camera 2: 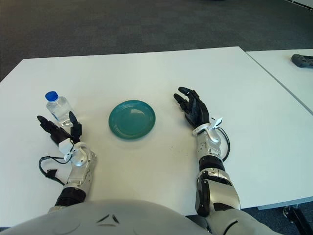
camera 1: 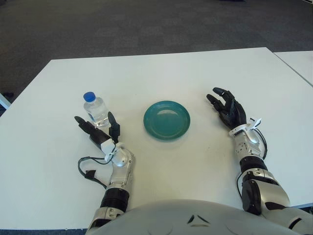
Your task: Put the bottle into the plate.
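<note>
A small clear water bottle [camera 1: 95,108] with a blue cap stands upright on the white table [camera 1: 161,73], left of centre. A round teal plate [camera 1: 167,120] lies flat in the middle of the table, holding nothing. My left hand [camera 1: 98,132] sits just in front of the bottle, fingers spread, its fingertips close to the bottle's base without gripping it. My right hand [camera 1: 226,107] hovers to the right of the plate with its fingers spread and holds nothing.
A second white table [camera 2: 288,73] adjoins on the right, with a dark object [camera 2: 302,60] near its far edge. Dark carpet lies beyond the table's far edge. A black cable [camera 1: 90,169] loops beside my left wrist.
</note>
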Robot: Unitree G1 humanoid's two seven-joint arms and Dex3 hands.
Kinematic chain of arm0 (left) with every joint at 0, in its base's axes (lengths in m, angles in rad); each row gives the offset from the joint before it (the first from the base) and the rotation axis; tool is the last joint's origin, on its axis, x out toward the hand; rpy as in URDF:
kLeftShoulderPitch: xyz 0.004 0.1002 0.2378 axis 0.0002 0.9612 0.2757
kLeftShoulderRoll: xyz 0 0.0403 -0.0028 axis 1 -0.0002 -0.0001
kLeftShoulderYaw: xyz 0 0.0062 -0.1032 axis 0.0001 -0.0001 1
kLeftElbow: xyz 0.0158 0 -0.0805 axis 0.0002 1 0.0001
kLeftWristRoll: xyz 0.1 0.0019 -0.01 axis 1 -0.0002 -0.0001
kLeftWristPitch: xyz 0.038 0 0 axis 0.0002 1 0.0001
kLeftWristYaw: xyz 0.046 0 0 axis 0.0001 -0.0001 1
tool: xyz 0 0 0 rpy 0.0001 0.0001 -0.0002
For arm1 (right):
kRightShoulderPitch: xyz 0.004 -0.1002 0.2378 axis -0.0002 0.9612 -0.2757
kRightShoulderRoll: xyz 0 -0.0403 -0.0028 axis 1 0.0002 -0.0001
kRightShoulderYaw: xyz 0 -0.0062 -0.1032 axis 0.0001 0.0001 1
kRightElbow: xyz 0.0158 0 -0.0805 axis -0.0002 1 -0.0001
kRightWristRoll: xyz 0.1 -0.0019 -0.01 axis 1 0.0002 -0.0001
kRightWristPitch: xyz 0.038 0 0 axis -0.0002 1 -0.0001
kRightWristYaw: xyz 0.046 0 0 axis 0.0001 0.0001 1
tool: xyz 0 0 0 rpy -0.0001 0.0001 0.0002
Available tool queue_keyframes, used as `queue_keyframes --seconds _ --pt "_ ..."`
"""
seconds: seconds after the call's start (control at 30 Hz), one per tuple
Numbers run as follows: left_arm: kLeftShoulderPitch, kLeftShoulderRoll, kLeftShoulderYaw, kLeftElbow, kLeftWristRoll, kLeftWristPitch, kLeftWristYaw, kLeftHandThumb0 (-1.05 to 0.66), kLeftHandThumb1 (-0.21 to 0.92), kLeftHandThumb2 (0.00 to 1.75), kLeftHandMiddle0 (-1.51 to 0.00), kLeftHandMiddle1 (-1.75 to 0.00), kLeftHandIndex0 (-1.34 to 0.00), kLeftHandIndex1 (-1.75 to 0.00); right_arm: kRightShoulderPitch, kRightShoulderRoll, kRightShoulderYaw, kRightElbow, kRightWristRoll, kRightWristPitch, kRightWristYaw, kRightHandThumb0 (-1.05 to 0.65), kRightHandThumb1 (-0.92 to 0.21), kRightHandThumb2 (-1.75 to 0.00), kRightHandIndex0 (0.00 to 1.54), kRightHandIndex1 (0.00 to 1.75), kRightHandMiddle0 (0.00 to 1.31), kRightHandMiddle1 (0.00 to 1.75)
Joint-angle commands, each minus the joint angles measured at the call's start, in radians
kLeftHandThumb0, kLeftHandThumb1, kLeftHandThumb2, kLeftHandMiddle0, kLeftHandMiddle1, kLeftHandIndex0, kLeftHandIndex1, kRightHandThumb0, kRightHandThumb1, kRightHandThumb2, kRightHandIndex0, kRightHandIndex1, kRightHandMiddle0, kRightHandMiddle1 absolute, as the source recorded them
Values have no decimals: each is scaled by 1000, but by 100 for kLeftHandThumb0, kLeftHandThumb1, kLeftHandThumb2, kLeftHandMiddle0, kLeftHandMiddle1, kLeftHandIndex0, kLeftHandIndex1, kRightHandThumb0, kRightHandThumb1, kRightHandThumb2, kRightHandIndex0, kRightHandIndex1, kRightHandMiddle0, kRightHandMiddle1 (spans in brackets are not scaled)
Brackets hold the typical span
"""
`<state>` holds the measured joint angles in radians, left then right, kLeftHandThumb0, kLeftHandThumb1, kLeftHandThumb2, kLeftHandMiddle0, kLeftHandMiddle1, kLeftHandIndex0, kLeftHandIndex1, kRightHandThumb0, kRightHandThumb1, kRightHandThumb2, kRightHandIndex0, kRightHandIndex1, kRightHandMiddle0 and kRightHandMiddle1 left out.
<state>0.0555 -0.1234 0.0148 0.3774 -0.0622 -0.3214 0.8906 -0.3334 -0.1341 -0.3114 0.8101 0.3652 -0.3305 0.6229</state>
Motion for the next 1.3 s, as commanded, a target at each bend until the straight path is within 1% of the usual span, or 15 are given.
queue_keyframes --seconds 0.0,0.17,0.23,0.37,0.5,0.67,0.73,0.93,1.1,1.27 --pt "68 -150 36 55 -63 99 -11 -105 92 39 -12 -1 0 -12 22 -9 -1 60 -4 25 4 -71 -92 -70 49 37 11 93" --pt "57 -139 64 71 -67 120 -27 -105 92 43 -11 0 0 -17 -19 -24 -23 135 13 42 12 -71 -92 -68 49 36 11 94" --pt "53 -136 78 76 -74 120 -37 -105 92 42 -10 0 0 -16 -29 -14 -49 146 52 80 27 -69 -92 -65 50 36 12 95" --pt "43 -132 107 89 -88 114 -59 -105 92 38 -9 0 0 -15 -14 2 -73 129 94 114 59 -63 -92 -61 51 35 14 95" --pt "34 -127 139 101 -102 111 -92 -105 92 34 -9 0 0 -15 29 -1 -65 79 99 131 82 -63 -92 -61 51 33 12 94" --pt "30 -110 179 116 -112 117 -139 -105 92 32 -9 0 0 -16 -25 -26 -81 150 101 159 60 -64 -92 -60 53 34 14 94" --pt "23 -105 193 130 -113 118 -154 -105 92 32 -9 0 0 -16 -33 -28 -85 164 102 158 62 -64 -92 -60 54 34 14 95" --pt "-1 -89 233 170 -109 129 -195 -105 92 31 -9 -1 0 -14 -5 -21 -81 153 96 129 121 -67 -92 -59 52 33 13 94" --pt "-13 -82 256 181 -98 144 -215 -105 92 30 -10 -1 0 -15 -18 -34 -81 170 90 147 124 -71 -92 -58 52 32 13 94" --pt "-20 -75 269 179 -90 164 -227 -105 92 31 -10 0 0 -17 -15 -36 -84 166 94 143 138 -72 -92 -57 52 32 13 95"
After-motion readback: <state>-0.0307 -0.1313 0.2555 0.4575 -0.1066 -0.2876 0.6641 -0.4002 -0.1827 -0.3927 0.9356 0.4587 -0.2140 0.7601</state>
